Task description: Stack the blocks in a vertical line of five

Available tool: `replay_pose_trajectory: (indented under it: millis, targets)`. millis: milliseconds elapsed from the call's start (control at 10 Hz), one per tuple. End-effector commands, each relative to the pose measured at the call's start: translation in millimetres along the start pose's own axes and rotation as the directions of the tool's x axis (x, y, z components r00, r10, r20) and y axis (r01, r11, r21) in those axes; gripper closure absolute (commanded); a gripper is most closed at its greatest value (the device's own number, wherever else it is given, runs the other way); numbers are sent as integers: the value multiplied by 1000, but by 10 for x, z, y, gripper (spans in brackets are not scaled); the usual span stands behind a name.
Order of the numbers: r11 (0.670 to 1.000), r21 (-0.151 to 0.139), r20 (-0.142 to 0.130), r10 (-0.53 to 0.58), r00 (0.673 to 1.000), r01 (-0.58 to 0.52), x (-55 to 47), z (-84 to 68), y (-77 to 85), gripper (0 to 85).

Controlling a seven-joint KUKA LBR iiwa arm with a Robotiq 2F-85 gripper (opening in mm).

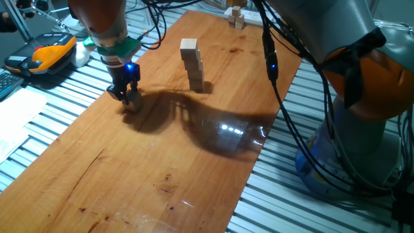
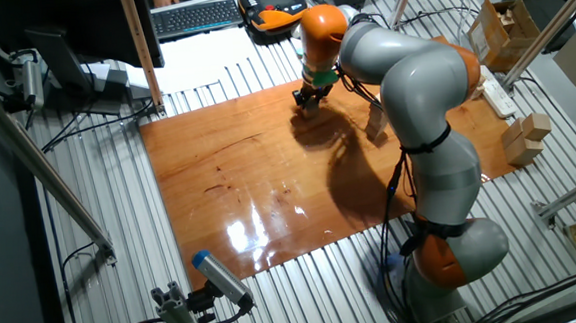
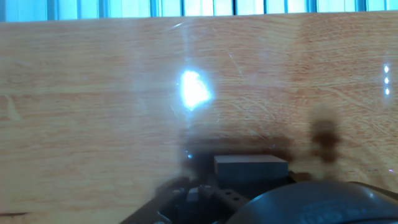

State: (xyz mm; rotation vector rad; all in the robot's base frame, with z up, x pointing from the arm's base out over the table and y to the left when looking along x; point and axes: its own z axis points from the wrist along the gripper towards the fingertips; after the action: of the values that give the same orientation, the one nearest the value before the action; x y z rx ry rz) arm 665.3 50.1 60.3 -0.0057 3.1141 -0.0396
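Blocks [image 1: 193, 65], light-tan cubes, four stacked unevenly, fingers [image 1: 131, 98] gripping fifth block [image 3: 250, 165]

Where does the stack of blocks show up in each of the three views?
One fixed view: the stack stands upper centre on the board, right of the hand.
The other fixed view: only a sliver of the stack shows, upper right, mostly hidden behind the arm.
Hand view: not in it.
Shared landmark: the wooden board, seen in all three.

Tool [image 1: 127, 96] w/ block [image 1: 134, 98] on board [image 1: 129, 168], left of stack [image 1: 193, 65].
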Motion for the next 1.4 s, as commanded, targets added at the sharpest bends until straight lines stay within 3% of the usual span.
replay_pose_trajectory:
  millis: [0, 200, 300, 400, 500, 900, 1000, 1100, 1200, 1300]
  targets:
    - [1000, 5, 4, 5, 1000, -5, -1, -25, 1, 850]
    - [1000, 4, -8, 2, 1000, -2, -28, -130, -15, 850]
    - [999, -42, -39, 2, 999, -4, -41, -208, -35, 850]
    - [998, -61, -72, -15, 997, 11, -61, -285, -79, 850]
    - [998, -55, -94, -33, 995, 28, -86, -356, -126, 850]
    - [991, -122, -47, 41, 998, -46, -80, -512, -192, 850]
    - [990, -106, -38, 88, 995, -92, -53, -574, -190, 850]
    - [989, -59, -18, 134, 991, -135, -17, -652, -215, 850]
    - [985, -44, -4, 168, 986, -168, 10, -741, -254, 850]
    - [981, -46, -7, 189, 982, -189, 25, -838, -317, 850]
